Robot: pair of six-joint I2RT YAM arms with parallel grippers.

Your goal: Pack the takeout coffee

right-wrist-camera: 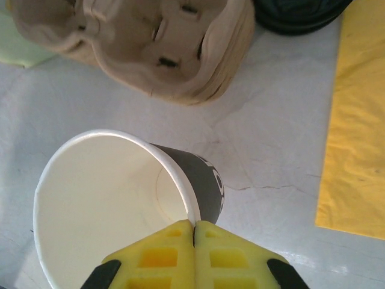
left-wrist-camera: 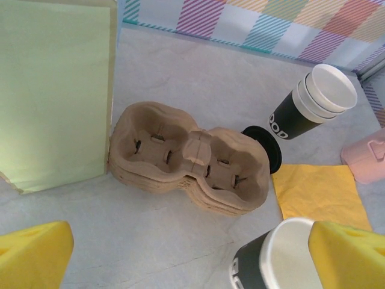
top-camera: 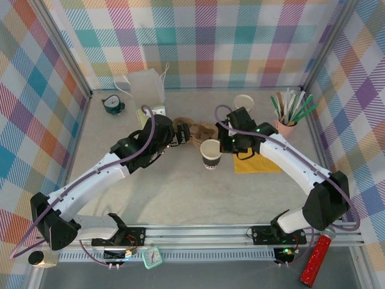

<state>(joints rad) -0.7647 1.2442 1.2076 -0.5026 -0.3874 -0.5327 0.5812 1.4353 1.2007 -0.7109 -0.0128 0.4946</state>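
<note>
Coffee [left-wrist-camera: 262, 153] stands just beside carrier [left-wrist-camera: 186, 159], toward the near edge of the table [top-camera: 180, 192]. Right tool [right-wrist-camera: 194, 247] is clenched on the rim of open cup [right-wrist-camera: 114, 198]; left tool [left-wrist-camera: 192, 253] is released. Seemingly this cup is being cleared; next needs a gentle upright release.

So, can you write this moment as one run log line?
right pincer: shut on cup rim | left pincer: open near carrier | carrier: empty

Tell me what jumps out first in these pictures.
The right gripper pinching the rim of a lidless black cup in the middle grabs the eye first. Just behind it lies a stack of brown pulp carriers, with a black lid lying flat at its right end and a yellow napkin beside that.
</note>
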